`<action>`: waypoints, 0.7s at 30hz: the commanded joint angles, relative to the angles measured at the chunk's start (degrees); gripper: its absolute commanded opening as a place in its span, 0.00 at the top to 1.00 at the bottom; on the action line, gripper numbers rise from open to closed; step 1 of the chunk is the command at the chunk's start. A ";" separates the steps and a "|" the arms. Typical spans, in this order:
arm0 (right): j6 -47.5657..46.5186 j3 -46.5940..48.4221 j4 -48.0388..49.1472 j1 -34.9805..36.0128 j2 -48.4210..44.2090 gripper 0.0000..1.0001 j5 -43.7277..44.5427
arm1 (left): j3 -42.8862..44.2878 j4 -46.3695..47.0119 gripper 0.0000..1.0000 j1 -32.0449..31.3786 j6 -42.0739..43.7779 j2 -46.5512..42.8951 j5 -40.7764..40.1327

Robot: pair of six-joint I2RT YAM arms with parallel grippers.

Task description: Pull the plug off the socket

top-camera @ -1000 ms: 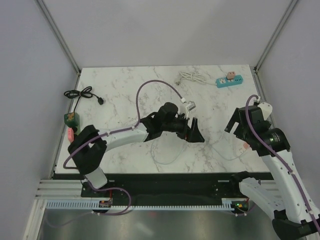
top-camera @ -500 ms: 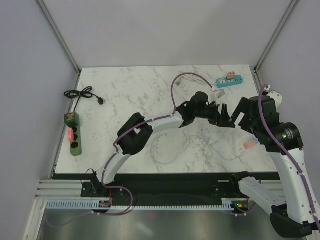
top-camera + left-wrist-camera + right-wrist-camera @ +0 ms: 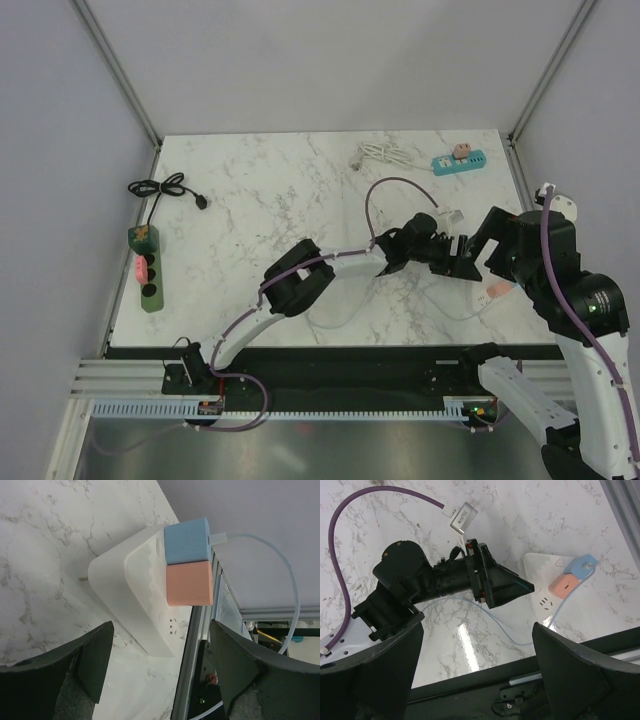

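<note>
The white socket block (image 3: pixel 130 580) lies at the right front edge of the marble table (image 3: pixel 260 200). A blue plug (image 3: pixel 186 541) with its white cable (image 3: pixel 225 537) and a salmon plug (image 3: pixel 189 584) sit side by side in it, neither pulled yet. The left gripper (image 3: pixel 160 625) has swung across from mid-table (a long reach, arm stretched out) and now points almost level at the block from low on its left, jaws spread and empty, slightly narrower than a second ago. The approach looks done, and the grasp comes next, I judge. The right gripper (image 3: pixel 476 630), wide apart and holding nothing, has drawn back a little toward the right edge.
</note>
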 commanded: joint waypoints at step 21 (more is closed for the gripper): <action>-2.36 -3.55 0.01 -0.31 -2.69 0.02 -6.88 | 6.79 1.51 0.57 -1.23 -7.55 6.35 -6.39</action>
